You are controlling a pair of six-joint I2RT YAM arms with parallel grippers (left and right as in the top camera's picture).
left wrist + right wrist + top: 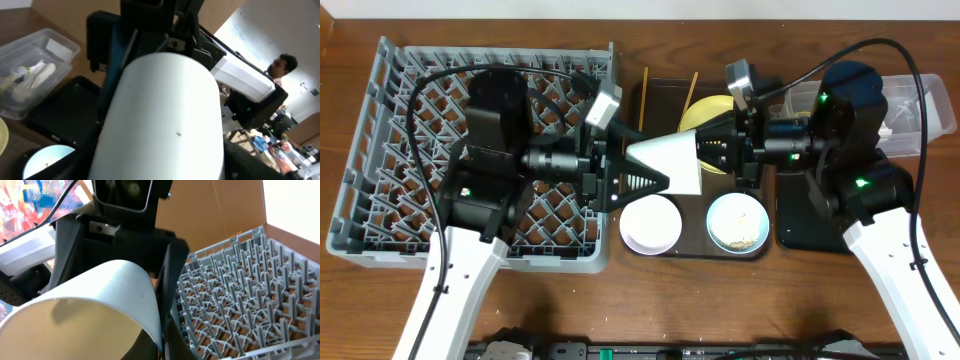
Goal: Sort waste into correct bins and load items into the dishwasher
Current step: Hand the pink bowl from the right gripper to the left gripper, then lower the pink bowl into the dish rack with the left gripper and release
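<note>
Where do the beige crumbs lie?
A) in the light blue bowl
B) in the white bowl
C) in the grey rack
A: the overhead view shows the beige crumbs inside the light blue bowl, while the white bowl beside it looks bare inside.

No legible text in any view. The only candidates are in the left wrist view, both near the man in the background. The small dark wall plaque is just right of the man and too small to read. The whiteboard is up and left of the man, with faint marks that are blurred, so no characters resolve. No brands, numbers or labels can be made out elsewhere.
</note>
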